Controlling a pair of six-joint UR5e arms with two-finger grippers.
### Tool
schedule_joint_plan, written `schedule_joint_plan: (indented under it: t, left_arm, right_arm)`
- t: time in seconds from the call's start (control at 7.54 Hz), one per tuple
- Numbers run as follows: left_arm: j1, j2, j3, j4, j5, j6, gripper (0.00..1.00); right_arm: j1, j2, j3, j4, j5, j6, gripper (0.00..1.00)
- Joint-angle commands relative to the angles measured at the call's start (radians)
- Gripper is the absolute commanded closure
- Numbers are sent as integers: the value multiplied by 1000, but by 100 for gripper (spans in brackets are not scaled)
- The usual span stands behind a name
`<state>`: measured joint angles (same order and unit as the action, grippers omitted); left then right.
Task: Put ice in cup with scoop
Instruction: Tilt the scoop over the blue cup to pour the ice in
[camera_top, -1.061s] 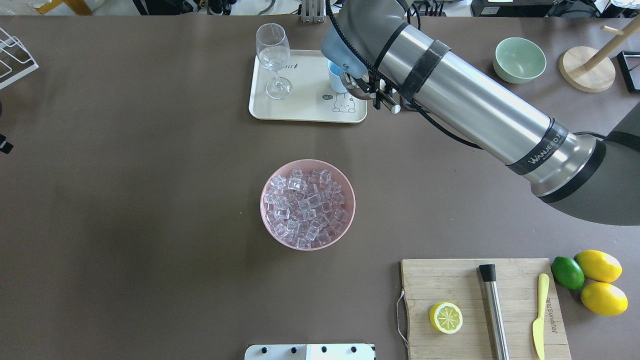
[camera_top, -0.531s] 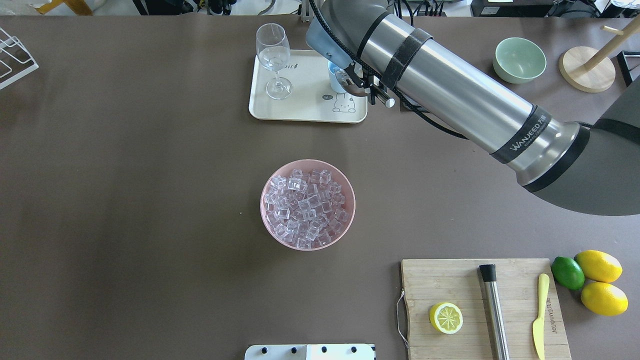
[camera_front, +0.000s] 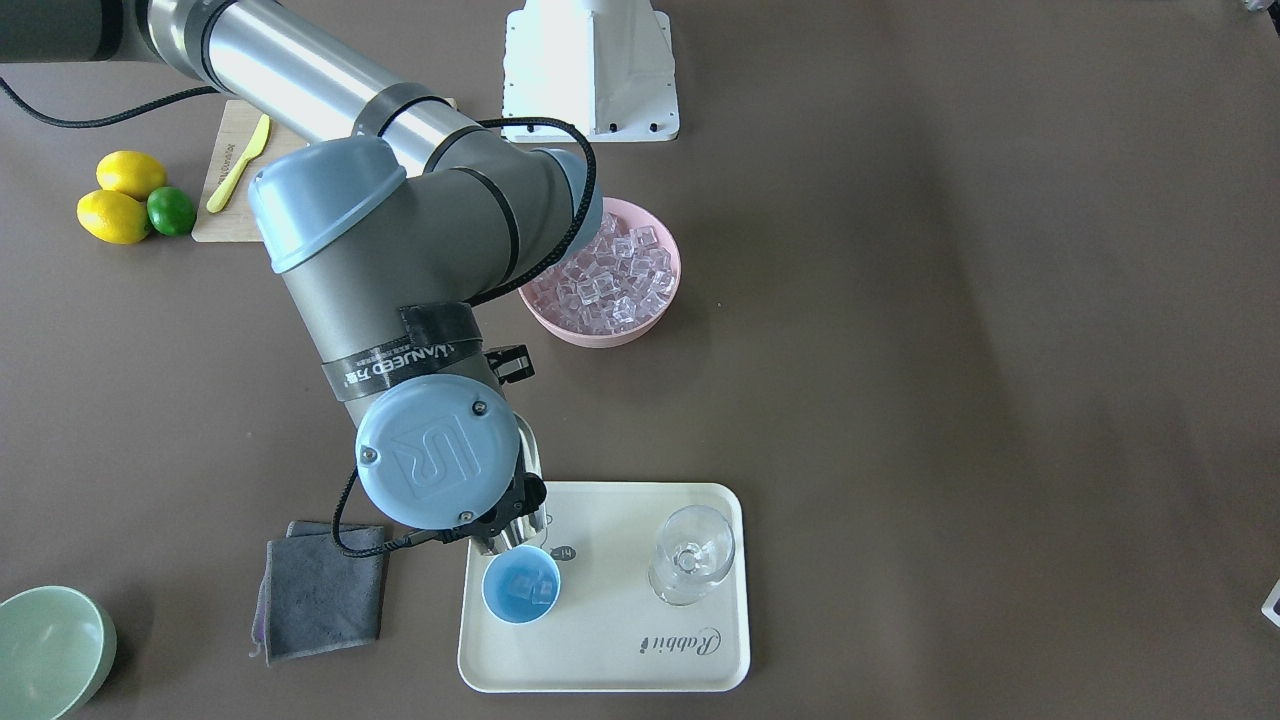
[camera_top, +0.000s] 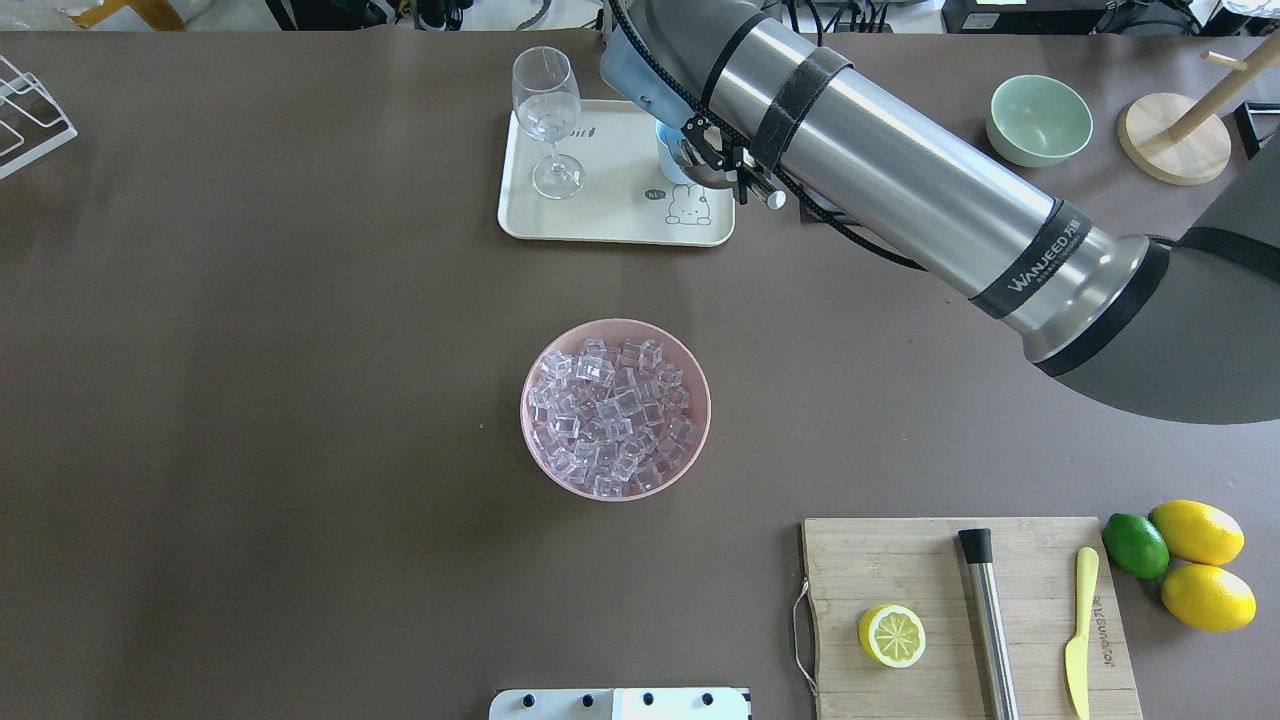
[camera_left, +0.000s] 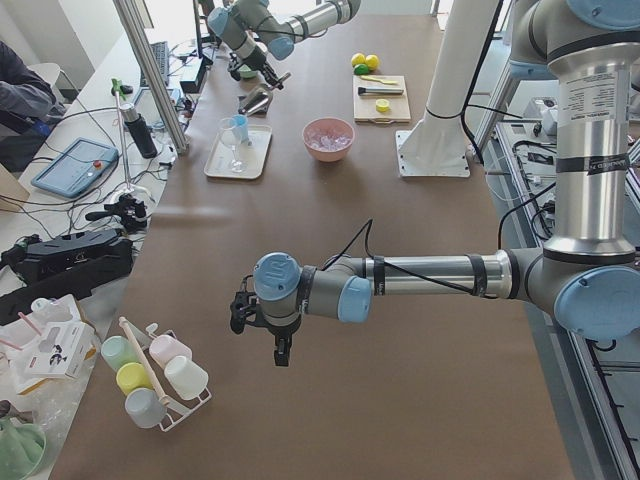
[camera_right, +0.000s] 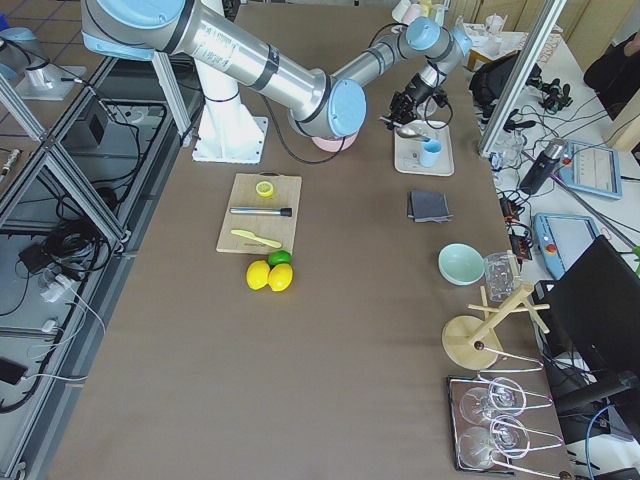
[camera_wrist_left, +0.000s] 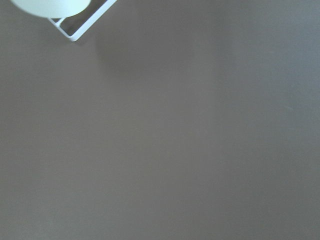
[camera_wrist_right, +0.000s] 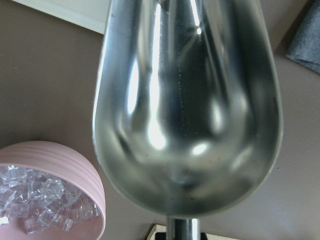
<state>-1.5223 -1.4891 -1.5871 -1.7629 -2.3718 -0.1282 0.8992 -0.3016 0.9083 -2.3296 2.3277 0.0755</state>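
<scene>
My right gripper (camera_top: 742, 178) is shut on the handle of the shiny steel scoop (camera_wrist_right: 187, 110), whose trough is empty in the right wrist view. The scoop (camera_front: 530, 490) hangs tilted just over the rim of the light-blue cup (camera_front: 521, 585), which stands on the cream tray (camera_front: 620, 650) and holds a few cubes of ice (camera_front: 528, 580). More ice (camera_top: 612, 415) fills the pink bowl (camera_top: 527, 420) at mid-table. My left gripper (camera_left: 243, 312) hovers over bare table far off; I cannot tell whether it is open.
A stemmed glass (camera_top: 547, 120) stands on the tray beside the cup. A grey cloth (camera_front: 320, 590) and a pale-green bowl (camera_top: 1038, 120) lie to the tray's right. A cutting board (camera_top: 900, 560) carries a lemon half, a steel cylinder and a knife.
The right arm has swung a little to the left and farther back, carrying the scoop closer over the cup. The bowl, tray and glass have stayed put.
</scene>
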Motion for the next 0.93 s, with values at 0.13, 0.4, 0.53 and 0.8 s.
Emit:
schedule_joint_plan:
  t: [0.13, 0.4, 0.53, 0.8]
  left_arm:
    - [-94, 27, 27, 0, -1, 1, 2]
    - [-114, 27, 41, -1, 0, 1, 2]
    - [-114, 27, 41, -3, 3, -1, 2]
    - [-114, 27, 45, -1, 6, -1, 2]
  right_arm:
    - [67, -141, 218, -11, -8, 10, 100]
    - [84, -287, 494, -111, -10, 35, 100]
    - [111, -392, 615, -111, -16, 35, 100]
    - [129, -599, 823, -102, -18, 78, 100]
